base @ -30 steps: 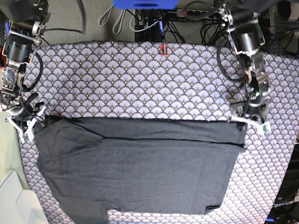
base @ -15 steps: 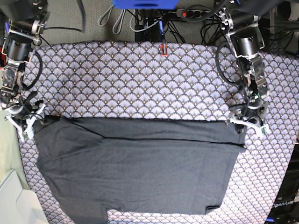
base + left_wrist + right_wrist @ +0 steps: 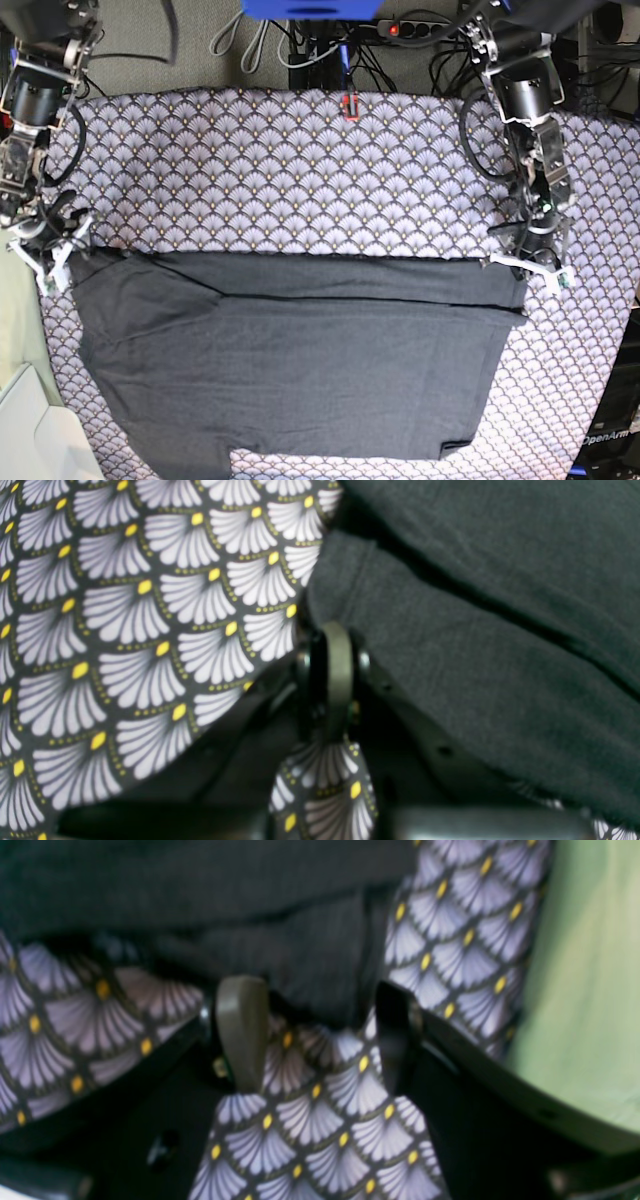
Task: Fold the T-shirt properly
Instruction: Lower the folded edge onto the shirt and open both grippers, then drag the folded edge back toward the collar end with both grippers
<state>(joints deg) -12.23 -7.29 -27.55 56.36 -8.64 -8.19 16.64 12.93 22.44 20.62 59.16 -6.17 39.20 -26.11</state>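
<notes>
You are in a robot lab or workroom. Behind the table with the purple-white fan-patterned cloth (image 3: 300, 170) you see a grey carpet floor (image 3: 140, 45), loose black and grey cables (image 3: 300, 45), and a black power strip with a red switch (image 3: 420, 25).

Both hands (image 3: 527, 268) stayed at T-shirt (image 3: 300, 360).

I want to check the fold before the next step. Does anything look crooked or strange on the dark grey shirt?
The dark charcoal-grey cloth T-shirt is folded unevenly. Its folded top band sticks out past the layer below at the base view's right, and the left side slants outward. At the bottom edge, a step-shaped notch breaks the line. No damage is visible.
</notes>
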